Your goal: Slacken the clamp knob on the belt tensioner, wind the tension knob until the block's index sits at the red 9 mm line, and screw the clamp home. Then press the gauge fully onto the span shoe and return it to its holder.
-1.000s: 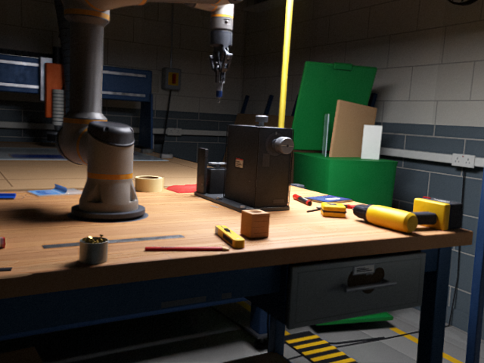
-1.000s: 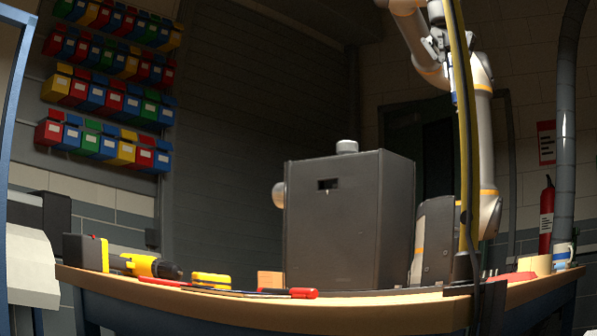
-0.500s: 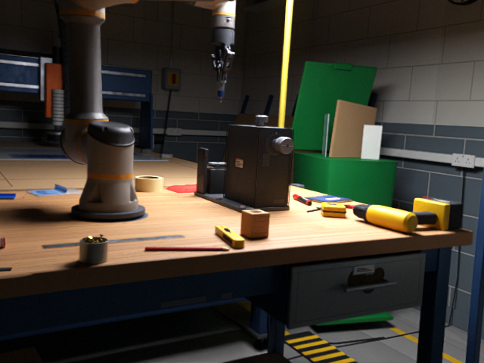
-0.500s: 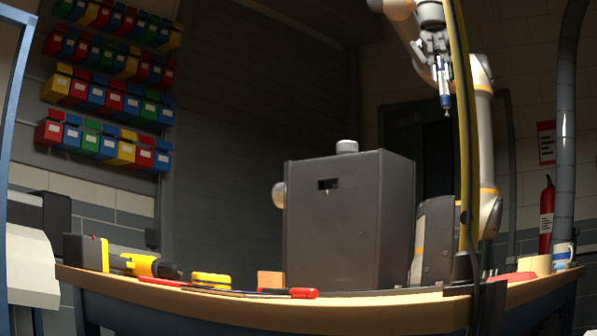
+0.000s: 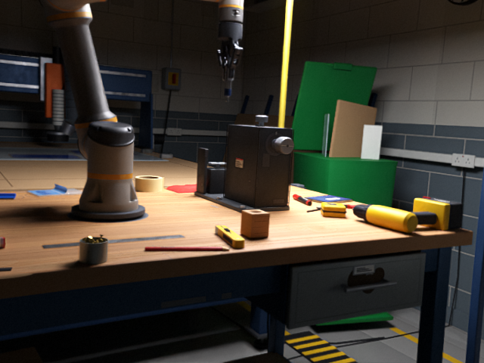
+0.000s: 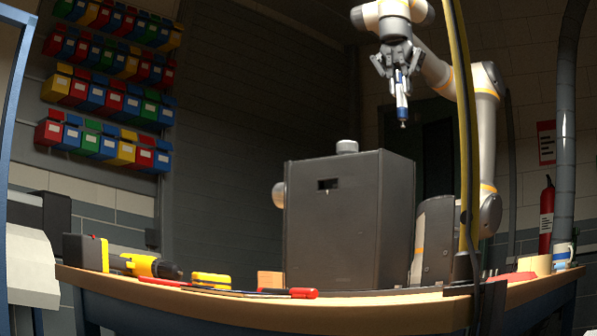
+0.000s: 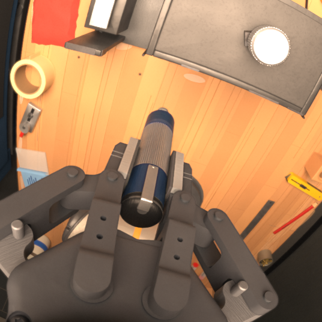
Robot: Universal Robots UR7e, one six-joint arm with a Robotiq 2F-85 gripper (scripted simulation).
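Observation:
In the middle of the bench stands the belt tensioner (image 5: pixel 259 166), a dark grey box with one knurled knob on its top (image 5: pixel 261 119) and another on its side (image 5: pixel 282 145). High above its left end, I hold the pen-shaped gauge (image 7: pixel 151 166) in my gripper (image 5: pixel 229 69), its blue tip pointing down. From the wrist camera the gauge shows a grey ribbed barrel and a dark blue cap with a clip. The small orange block with a hole, the holder (image 5: pixel 255 223), sits near the front edge. The span shoe is hidden from me.
A small tin of screws (image 5: pixel 93 250) stands at the front left, near a steel rule and a red pencil (image 5: pixel 186 248). A tape roll (image 5: pixel 149 183) and red cloth lie behind the arm's base (image 5: pixel 108 172). A yellow knife (image 5: pixel 230 236) and a drill (image 5: pixel 406 217) lie to the right.

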